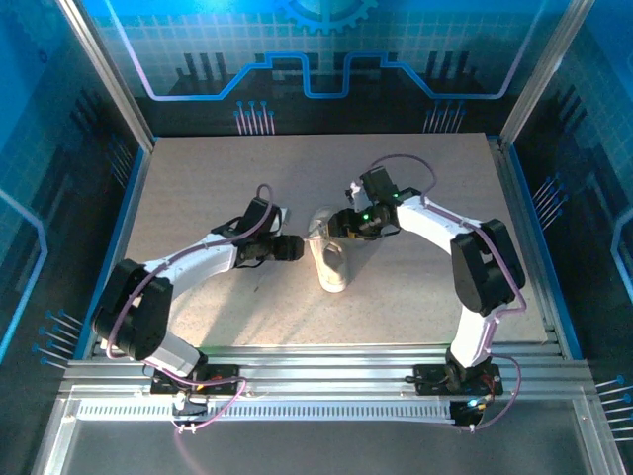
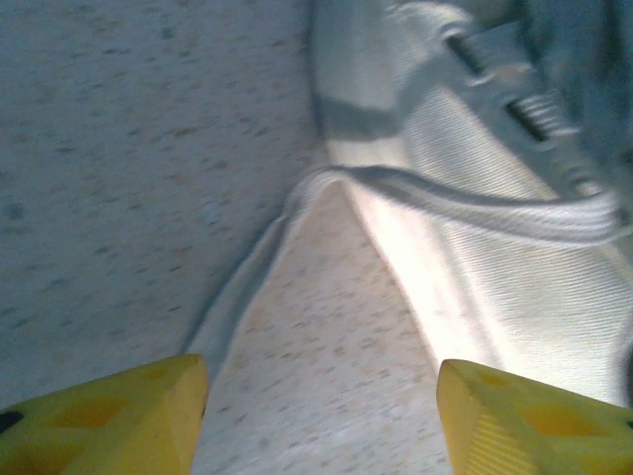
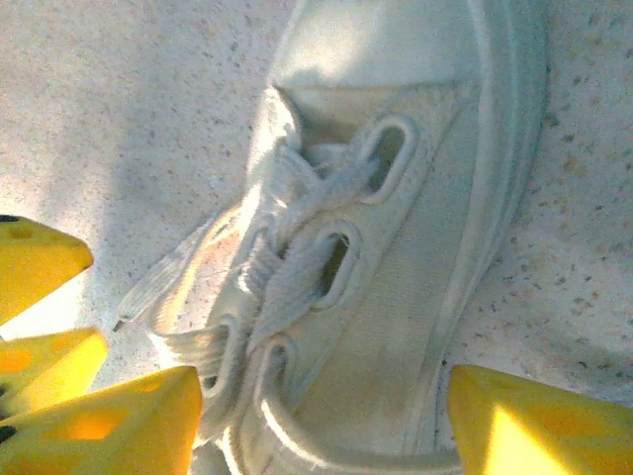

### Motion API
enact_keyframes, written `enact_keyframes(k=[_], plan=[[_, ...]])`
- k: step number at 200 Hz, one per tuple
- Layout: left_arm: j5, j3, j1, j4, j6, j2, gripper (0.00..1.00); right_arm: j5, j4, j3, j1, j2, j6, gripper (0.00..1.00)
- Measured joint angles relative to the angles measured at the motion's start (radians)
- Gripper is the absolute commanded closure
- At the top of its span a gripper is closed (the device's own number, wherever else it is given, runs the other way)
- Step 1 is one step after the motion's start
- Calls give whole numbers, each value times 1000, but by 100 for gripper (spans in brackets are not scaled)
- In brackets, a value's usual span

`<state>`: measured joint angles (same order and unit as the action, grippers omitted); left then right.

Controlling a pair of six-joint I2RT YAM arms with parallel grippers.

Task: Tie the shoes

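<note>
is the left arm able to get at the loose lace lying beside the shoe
Probably yes: the left gripper is open and the lace runs over the edge of the shoe just ahead of it, with nothing in between.

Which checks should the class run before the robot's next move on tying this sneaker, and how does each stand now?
1. Left pincer open: ok.
2. Right pincer open: ok.
3. Lace lined up inside the left pincer's opening: ok.
4. Sneaker upright on its sole: ok.
5. Bow tied: not ok; laces are threaded but loose.
6. Second lace end located: cannot tell.
</note>
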<state>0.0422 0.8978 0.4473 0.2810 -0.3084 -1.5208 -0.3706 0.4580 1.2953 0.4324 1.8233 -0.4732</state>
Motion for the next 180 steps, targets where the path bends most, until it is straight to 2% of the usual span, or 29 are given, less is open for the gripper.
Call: enact_keyframes(k=[30,63,114,140,151,160,180], plan=[[-103,67,1,124,60,-56,34,32,50,35,-72,-40,19,30],[-147,135,1,187,106,-165,34,195,212,150,-168,16,36,29],[-140,131,1,213,105,-221,34,332,347,272,-167,205,37,29],[-139,115,1,216,85,-224,40,355,380,294,-163,280,37,30],[-141,115,1,221,73,-226,49,358,388,294,-163,298,37,36],[-144,115,0,223,59,-227,59,370,394,296,-163,307,45,44],[-147,115,0,231,40,-227,80,367,395,303,-163,309,52,77]])
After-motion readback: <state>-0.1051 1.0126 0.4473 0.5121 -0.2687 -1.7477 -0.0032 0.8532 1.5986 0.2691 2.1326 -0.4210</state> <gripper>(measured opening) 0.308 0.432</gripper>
